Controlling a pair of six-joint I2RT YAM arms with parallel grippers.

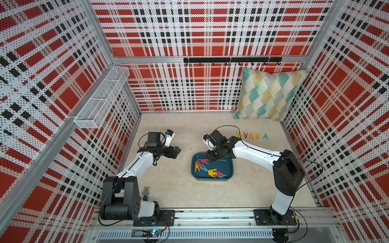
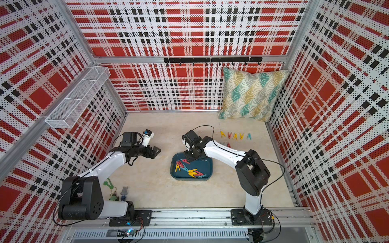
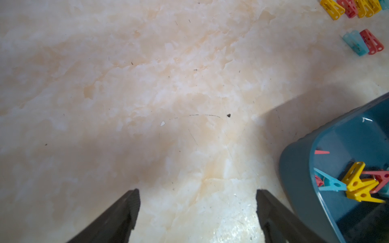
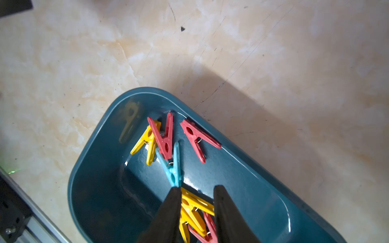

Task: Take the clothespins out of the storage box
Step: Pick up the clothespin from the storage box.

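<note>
Roughly half the clothespins lie outside the storage box, the rest inside beneath the slightly parted right tool, left tool spread.

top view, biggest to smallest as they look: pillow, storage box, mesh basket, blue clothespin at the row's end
pillow
mesh basket, storage box: similar, and the basket hangs nearer the camera, so unranked
blue clothespin

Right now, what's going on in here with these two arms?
The right arm hangs over the shallow dark teal plastic storage box, jaws partly apart and empty, above the yellow, red and blue plastic clothespins inside. Several more pegs lie in a row on the beige tabletop beyond it. The left arm hovers aside, jaws wide open.
</note>
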